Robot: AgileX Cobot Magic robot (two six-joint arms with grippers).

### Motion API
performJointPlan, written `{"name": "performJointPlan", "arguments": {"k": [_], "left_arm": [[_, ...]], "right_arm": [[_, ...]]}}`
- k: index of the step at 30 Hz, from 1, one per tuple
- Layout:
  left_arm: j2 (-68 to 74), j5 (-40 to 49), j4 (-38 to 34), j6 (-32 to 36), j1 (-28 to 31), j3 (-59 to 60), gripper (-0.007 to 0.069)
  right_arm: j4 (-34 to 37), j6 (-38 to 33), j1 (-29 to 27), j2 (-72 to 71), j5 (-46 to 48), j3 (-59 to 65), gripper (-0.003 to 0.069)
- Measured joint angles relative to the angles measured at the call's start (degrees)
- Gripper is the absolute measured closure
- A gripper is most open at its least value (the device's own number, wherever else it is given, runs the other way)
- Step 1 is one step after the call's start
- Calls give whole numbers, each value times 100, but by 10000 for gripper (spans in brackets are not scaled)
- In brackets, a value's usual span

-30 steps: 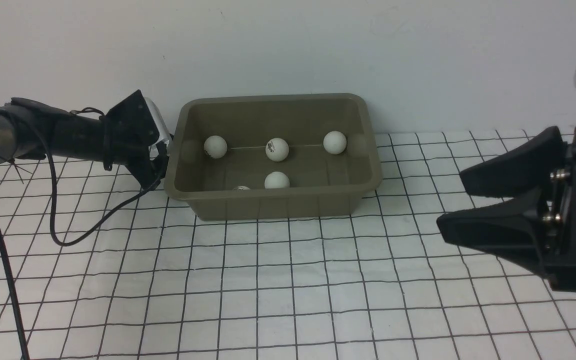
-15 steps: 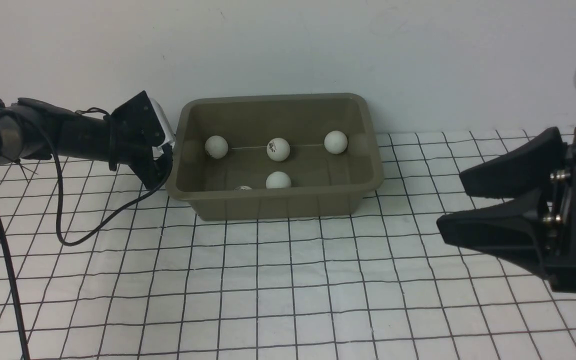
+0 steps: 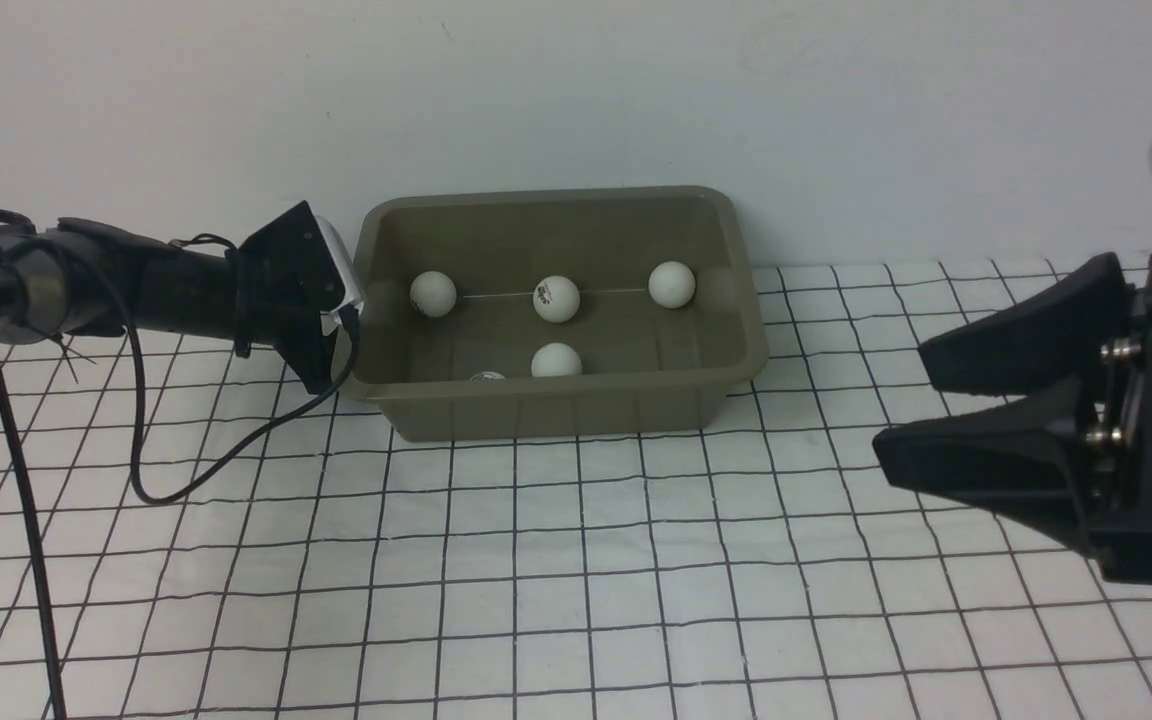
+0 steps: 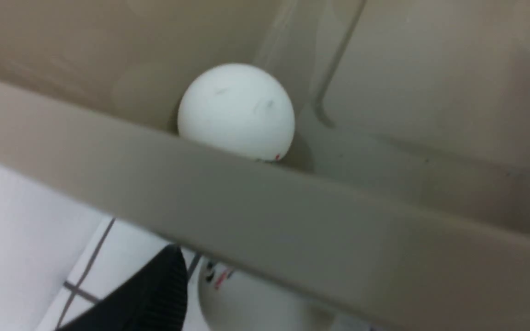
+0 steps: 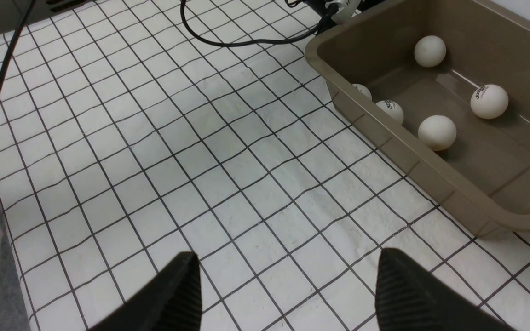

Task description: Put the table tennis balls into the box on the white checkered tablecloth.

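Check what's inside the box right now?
The box holds six white balls in the right wrist view; the front view shows five, since the near wall hides part of the floor. Nothing else visible inside.

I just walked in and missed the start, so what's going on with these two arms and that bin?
The robot is collecting table tennis balls into the box on the white checkered tablecloth. Six balls lie inside already. The left gripper is at the box's left rim with a ball just outside the wall by its finger. The right gripper hangs open and empty over bare cloth.
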Motion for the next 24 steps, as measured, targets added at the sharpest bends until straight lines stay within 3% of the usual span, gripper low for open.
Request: {"name": "performJointPlan", "arguments": {"k": [6, 9, 15, 24], "left_arm": [[46, -134, -27, 5, 0, 0, 197], [52, -175, -165, 5, 0, 0, 274], [52, -181, -542, 31, 6, 0, 272], [-234, -176, -177, -257, 253, 0, 272]], "right_arm": [[0, 4, 0, 0, 0, 0, 198], [0, 4, 0, 0, -5, 0, 198], [0, 4, 0, 0, -5, 0, 198], [6, 4, 0, 0, -10, 0, 198]]}}
